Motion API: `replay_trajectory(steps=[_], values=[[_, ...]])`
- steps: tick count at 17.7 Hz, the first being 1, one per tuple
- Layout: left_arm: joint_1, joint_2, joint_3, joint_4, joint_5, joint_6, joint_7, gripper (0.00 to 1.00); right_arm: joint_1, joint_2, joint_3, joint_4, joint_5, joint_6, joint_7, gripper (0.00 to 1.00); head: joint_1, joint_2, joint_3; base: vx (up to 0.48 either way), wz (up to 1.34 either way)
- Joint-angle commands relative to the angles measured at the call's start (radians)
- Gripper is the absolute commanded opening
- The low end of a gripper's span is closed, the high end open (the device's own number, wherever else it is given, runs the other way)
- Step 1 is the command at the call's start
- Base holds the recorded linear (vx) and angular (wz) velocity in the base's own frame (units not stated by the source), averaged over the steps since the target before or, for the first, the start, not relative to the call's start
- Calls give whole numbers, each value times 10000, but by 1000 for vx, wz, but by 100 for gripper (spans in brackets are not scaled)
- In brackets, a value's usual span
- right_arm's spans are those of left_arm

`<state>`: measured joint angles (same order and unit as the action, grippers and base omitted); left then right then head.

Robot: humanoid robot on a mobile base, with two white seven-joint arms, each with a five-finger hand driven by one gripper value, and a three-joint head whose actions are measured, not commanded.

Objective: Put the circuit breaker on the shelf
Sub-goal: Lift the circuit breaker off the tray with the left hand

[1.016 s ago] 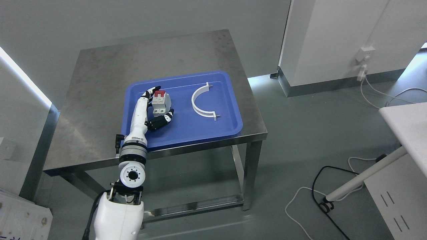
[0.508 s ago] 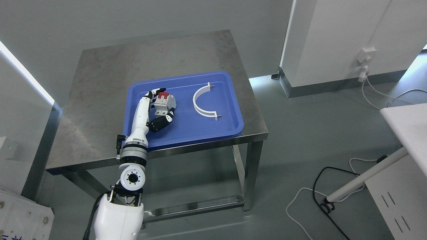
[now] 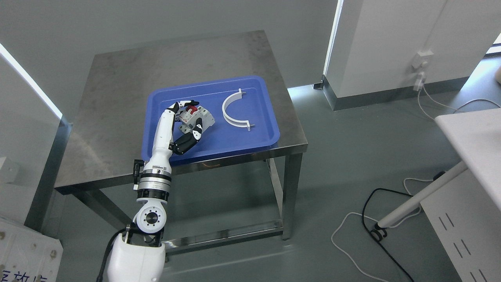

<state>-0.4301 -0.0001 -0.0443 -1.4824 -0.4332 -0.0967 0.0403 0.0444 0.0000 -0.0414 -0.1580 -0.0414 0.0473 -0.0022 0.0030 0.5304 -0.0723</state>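
Note:
A grey circuit breaker (image 3: 195, 116) with a red switch sits tilted in my left hand (image 3: 187, 119), over the left part of the blue tray (image 3: 235, 141). The hand's fingers curl over its top and the thumb (image 3: 188, 140) presses from below, so the hand is shut on it. The breaker looks slightly raised off the tray floor. My left arm rises from the lower left. No shelf is visible in the head view.
A white half-ring bracket (image 3: 234, 111) lies in the tray's right half. The tray rests on a steel table (image 3: 117, 86). A white table (image 3: 475, 141) and its slanted leg stand at the right, with cables (image 3: 368, 223) on the floor.
The left hand has closed round the breaker and tipped it to the right, lifting it a little. The whole picture has shifted slightly, so the camera moved.

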Motion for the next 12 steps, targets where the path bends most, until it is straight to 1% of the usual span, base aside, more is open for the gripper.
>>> replay_trajectory(steps=[1,2,3,5,7,9,10,12], values=[[-147,175,549,-988,465,-749,58,0,0,-175,0,0,0,2,-8,100,0,0,0,-102,-23],[-132,175,596,-1219,634,-1055,-18,0,0,-175,0,0,0,2,-8,100,0,0,0,-102,-23],[20,175,612,-1434,878,-1711,-201,0,0,-175,0,0,0,2,-8,100,0,0,0,-92,53],[448,175,1008,-1467,957,-2679,-904,0,0,-175,0,0,0,2,-8,100,0,0,0,-87,93],[802,175,1286,-1467,988,-3432,-1169,0,0,-175,0,0,0,2,-8,100,0,0,0,-73,132],[926,175,1485,-1513,1262,-4000,-1185,1,0,-175,0,0,0,2,-8,100,0,0,0,-62,81],[926,175,1592,-1513,1659,-4291,-1170,1,0,-175,0,0,0,2,-8,100,0,0,0,-58,32],[972,175,1944,-1513,1985,-4508,-1200,1,0,-175,0,0,0,2,-8,100,0,0,0,-83,-44]])
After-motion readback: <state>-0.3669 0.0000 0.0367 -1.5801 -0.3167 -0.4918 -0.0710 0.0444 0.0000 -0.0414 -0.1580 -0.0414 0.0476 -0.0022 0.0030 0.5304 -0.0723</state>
